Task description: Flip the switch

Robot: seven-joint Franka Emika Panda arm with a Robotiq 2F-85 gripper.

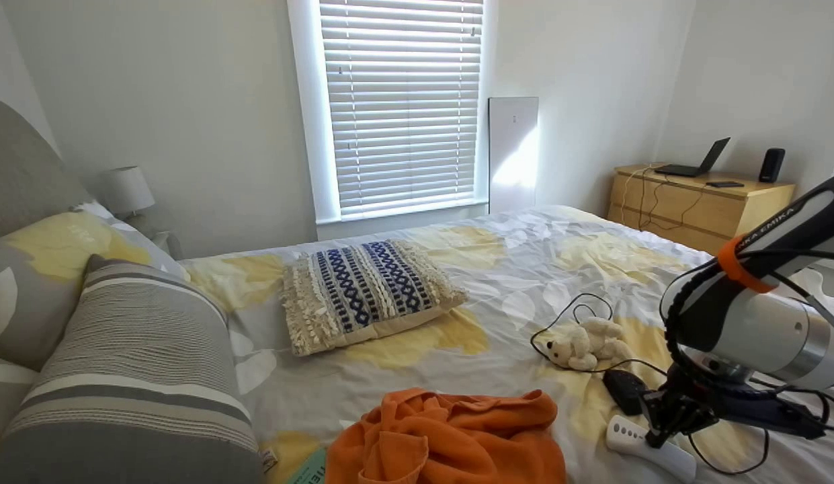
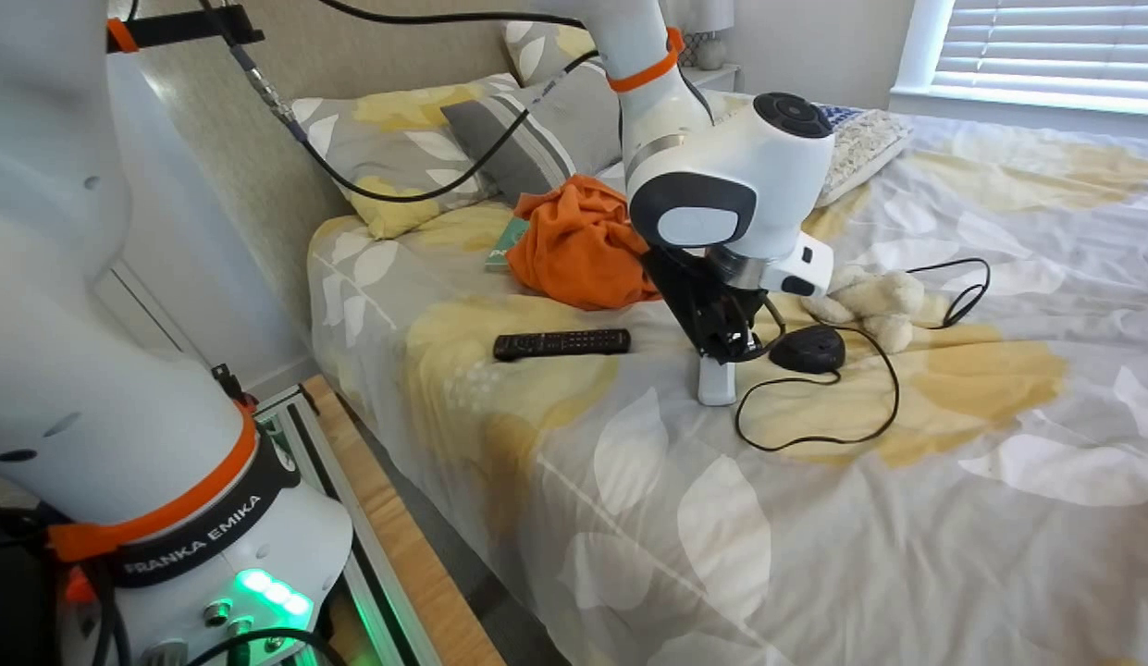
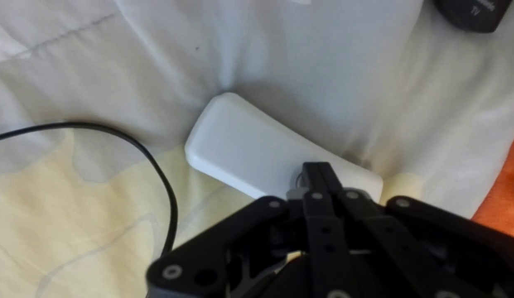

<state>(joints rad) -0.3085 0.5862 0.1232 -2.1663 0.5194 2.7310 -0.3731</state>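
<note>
One gripper (image 3: 318, 167): clenched — fingers (image 3: 323, 223) together, their tips at the white remote (image 3: 257, 147); whether they touch it cannot be told.
White remote: lies on the bed (image 2: 629, 546) beneath the gripper, a row of buttons (image 1: 629, 432) at one end.
Black gadget (image 2: 808, 349): just beside the white remote; a cord (image 3: 174, 207) curves over the bed nearby.
Toy bear (image 1: 587, 343): cream, lying near the gadget.
TV remote (image 2: 561, 344): black, apart from the white one.
Orange cloth (image 1: 450, 440): crumpled in a heap.
Fringed cushion (image 1: 369, 289): flat on the bed, beyond the cloth.
Dresser (image 1: 712, 208): far corner — bears an open laptop (image 1: 699, 165).
Window (image 1: 403, 107): blinds lowered.
</note>
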